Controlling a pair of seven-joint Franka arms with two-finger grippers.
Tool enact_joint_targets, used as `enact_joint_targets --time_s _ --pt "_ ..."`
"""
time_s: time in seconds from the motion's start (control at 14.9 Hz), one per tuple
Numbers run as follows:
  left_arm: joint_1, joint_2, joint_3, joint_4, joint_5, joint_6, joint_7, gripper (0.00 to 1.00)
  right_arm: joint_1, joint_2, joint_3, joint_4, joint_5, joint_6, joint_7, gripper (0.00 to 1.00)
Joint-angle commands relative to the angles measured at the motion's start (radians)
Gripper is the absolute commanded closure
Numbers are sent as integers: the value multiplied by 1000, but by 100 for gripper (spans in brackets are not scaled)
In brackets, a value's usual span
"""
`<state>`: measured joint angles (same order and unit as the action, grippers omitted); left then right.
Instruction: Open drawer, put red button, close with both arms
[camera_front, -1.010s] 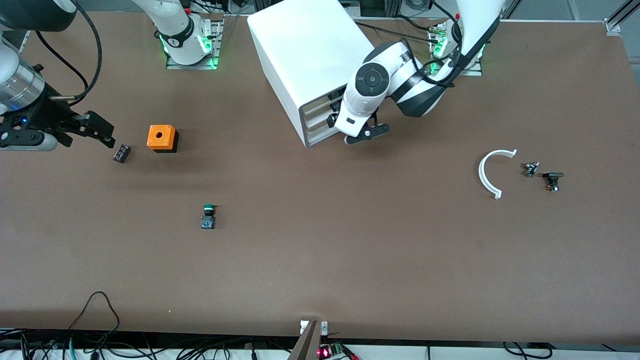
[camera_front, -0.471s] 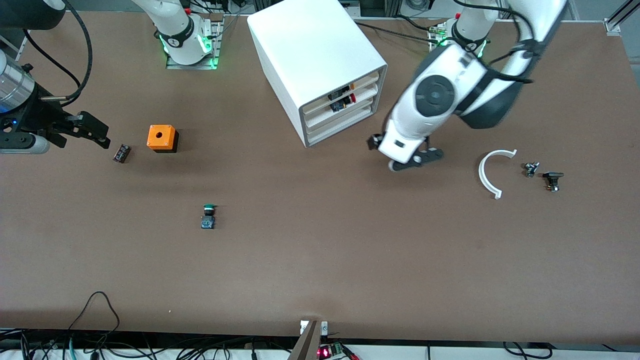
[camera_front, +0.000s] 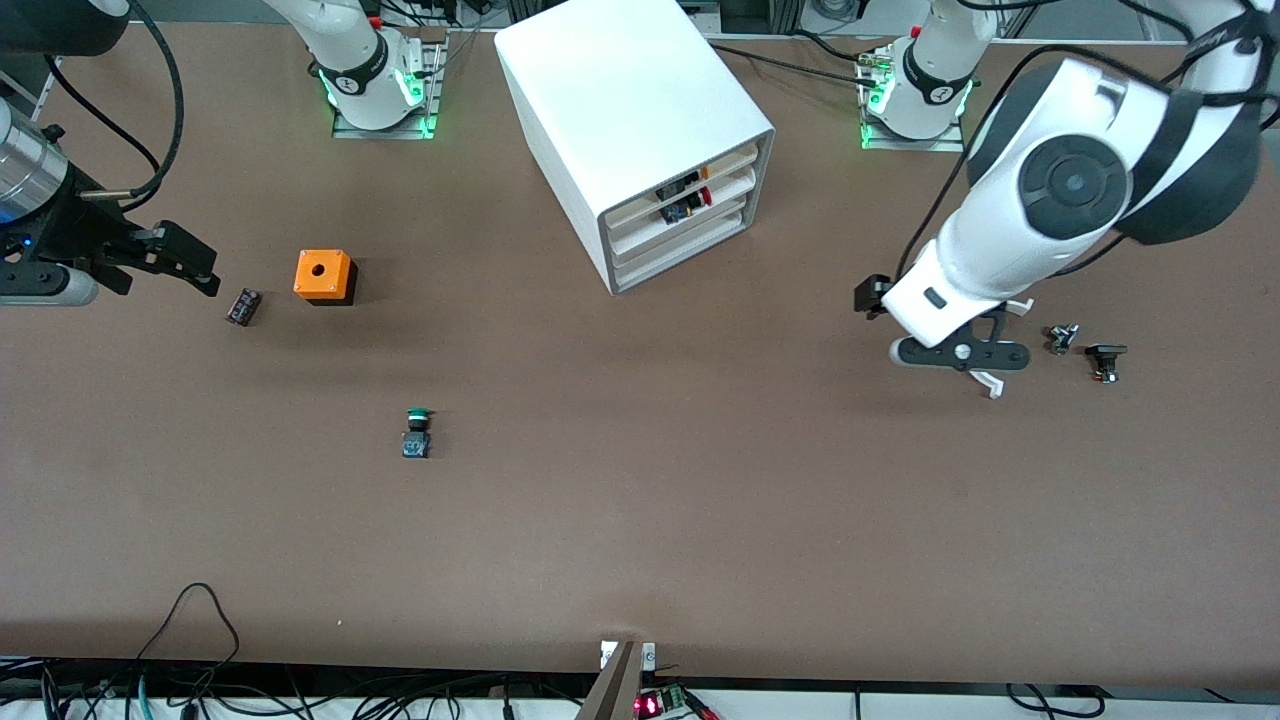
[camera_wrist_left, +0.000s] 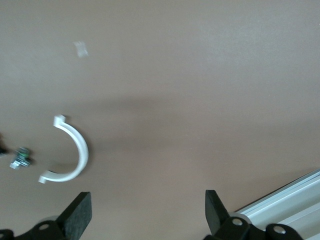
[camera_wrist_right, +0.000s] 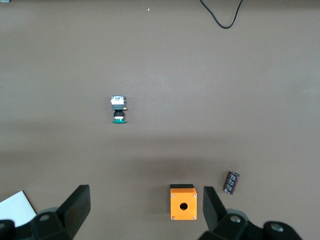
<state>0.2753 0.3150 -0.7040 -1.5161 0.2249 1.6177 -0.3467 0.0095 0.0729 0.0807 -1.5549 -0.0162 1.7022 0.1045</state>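
Four white tray drawers stack in the white cabinet (camera_front: 640, 110); the drawer (camera_front: 685, 207), second from the top, sits pushed in, and the red button (camera_front: 702, 197) lies in it, red cap showing beside a dark body. The left tool (camera_front: 960, 352) hangs over the white curved clip (camera_wrist_left: 70, 152) on the surface (camera_front: 700, 500), fingers spread wide, empty. The right tool (camera_front: 190, 262) hovers near the small dark cylinder (camera_front: 242, 306) beside the orange box (camera_front: 324, 276), fingers wide apart, holding nothing.
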Motion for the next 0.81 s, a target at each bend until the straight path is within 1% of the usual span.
enact_joint_targets --time_s 0.0,0.13,0.27,0.34,0.4,0.47,0.61,0.74 --pt "-65 -120 154 -22 -45 -19 206 0 3 11 1 32 5 -23 -6 0" --pt "-176 -172 358 -36 -120 -16 334 0 3 11 1 32 5 -23 -6 0" --pt "-272 -226 521 -67 -153 7 417 0 3 11 1 32 5 -23 -6 0" --pt "-331 -256 616 -90 -159 36 431 0 3 11 2 32 5 -24 -6 0" --pt "-365 -280 665 -114 -160 47 439 0 3 11 2 32 5 -24 -6 0" --pt "-375 -303 679 -137 -160 53 439 0 3 11 2 32 4 -24 -6 0" --pt "-373 -321 679 -162 -160 47 434 0 3 11 2 32 4 -24 -6 0" --pt "-367 -309 672 -141 -162 -11 436 0 3 11 1 32 4 -23 -6 0"
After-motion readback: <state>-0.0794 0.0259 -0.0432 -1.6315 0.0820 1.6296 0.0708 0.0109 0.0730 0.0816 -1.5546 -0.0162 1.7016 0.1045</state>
